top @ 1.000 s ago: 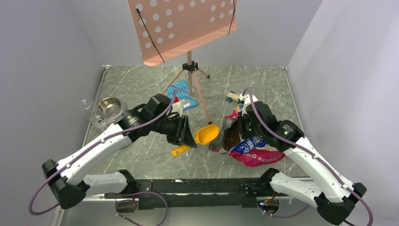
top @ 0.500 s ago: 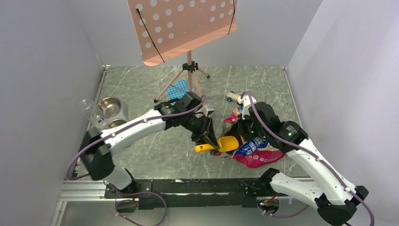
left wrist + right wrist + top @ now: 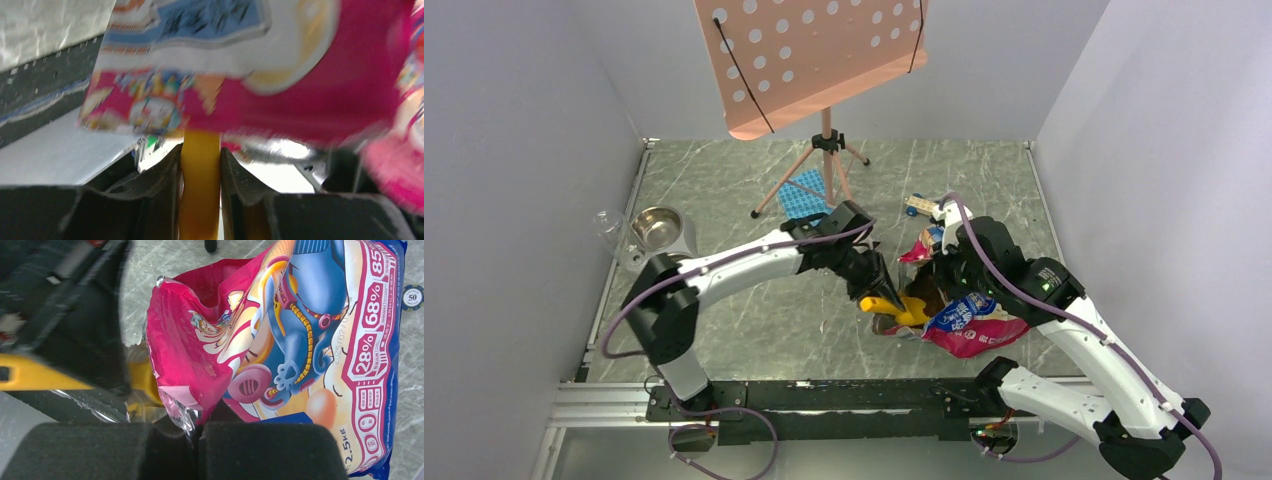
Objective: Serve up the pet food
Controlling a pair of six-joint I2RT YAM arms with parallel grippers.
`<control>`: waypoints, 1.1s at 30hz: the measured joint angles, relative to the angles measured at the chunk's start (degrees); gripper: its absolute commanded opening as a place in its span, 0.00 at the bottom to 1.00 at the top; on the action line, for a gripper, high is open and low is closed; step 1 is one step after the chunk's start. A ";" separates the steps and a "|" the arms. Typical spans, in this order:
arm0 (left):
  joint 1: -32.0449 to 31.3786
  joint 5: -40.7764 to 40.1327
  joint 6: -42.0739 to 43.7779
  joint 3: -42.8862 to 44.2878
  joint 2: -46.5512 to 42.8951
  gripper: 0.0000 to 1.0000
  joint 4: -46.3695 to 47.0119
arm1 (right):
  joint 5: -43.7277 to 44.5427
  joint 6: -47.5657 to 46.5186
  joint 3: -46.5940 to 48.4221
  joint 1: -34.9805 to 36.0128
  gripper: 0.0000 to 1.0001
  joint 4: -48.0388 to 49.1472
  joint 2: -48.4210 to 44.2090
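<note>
We are scooping: left gripper (image 3: 200,155) is clamping the scoop (image 3: 894,305), dipping it into the bag (image 3: 300,340) where the kibble (image 3: 923,291) is lying; right gripper (image 3: 197,440) is pinching the bag's rim. Next, probably, we are needing a level lift toward the bowl (image 3: 656,228).

Pink music stand (image 3: 809,55) at back; steel bowl (image 3: 656,228) left; toy car (image 3: 915,206) right

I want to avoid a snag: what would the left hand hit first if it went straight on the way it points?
Most likely the pink-and-blue bag: its flap hangs directly ahead of the left hand, over the yellow scoop it grips. The view is blurred, so how close they are is unclear.
</note>
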 measured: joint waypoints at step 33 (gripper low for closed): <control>0.90 4.13 2.80 -20.06 2.32 0.00 59.58 | 15.91 6.88 -0.55 0.11 0.00 1.77 -7.50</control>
